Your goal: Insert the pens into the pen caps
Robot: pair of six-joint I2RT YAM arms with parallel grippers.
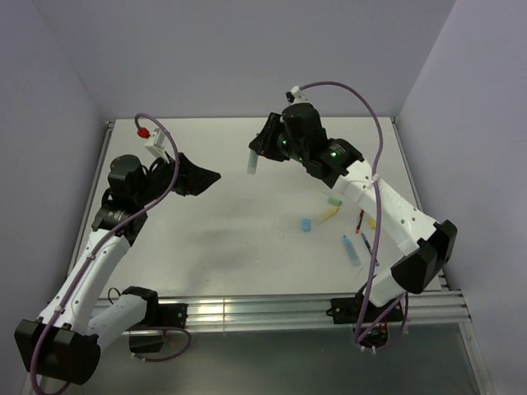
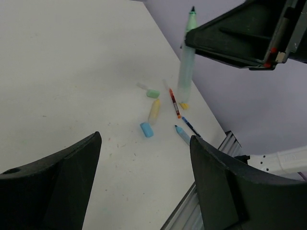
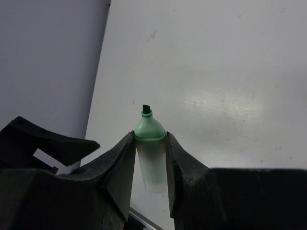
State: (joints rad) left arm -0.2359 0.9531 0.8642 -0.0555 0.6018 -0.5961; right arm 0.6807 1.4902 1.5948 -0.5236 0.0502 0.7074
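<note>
My right gripper is shut on the pale green marker, held up in the air with its bare tip pointing up; it also shows from above and in the left wrist view. My left gripper is open with nothing between its fingers, hovering left of that marker. On the table lie a green cap, a yellow marker, a light blue cap, a yellow cap, a red pen, a dark blue pen and a light blue marker.
The loose pens and caps cluster at the right side of the white table, near the right arm's forearm. A metal rail runs along the near edge. Lilac walls close in the back and both sides.
</note>
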